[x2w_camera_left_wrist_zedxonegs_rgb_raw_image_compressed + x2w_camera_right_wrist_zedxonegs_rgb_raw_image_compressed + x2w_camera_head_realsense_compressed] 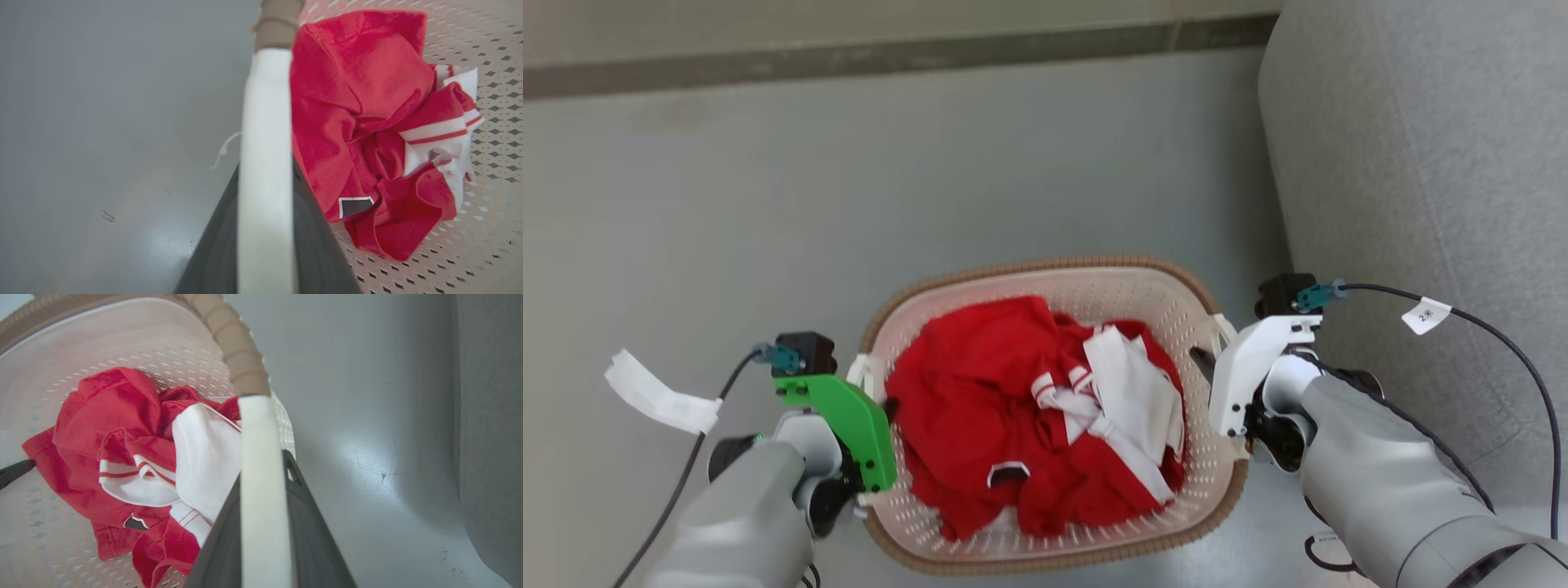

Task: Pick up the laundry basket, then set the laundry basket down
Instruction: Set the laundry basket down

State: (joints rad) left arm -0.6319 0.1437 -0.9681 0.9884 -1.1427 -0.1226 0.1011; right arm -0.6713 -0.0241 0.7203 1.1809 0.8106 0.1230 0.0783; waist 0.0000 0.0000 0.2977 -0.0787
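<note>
Laundry basket sits at 6 o'clock in the head view, on or just over the grey floor; contact with the floor cannot be told. Brown woven rim on top, cream perforated walls below.

Contents: crumpled red garment across the middle, and a white piece with red stripes toward the 3 o'clock side.

Left hand is at the basket's 9 o'clock side, under a green bracket. Left wrist view: the white side handle runs straight up between the two dark fingers, one on each side of it. The hand is clenched on the handle.

Right hand is at the basket's 3 o'clock side, under a white bracket. Right wrist view: the other white handle lies between the dark fingers in the same way, clenched on it.

Grey fabric-covered furniture stands at 3 o'clock, near the right arm. Cables with paper tags hang from both wrists.
</note>
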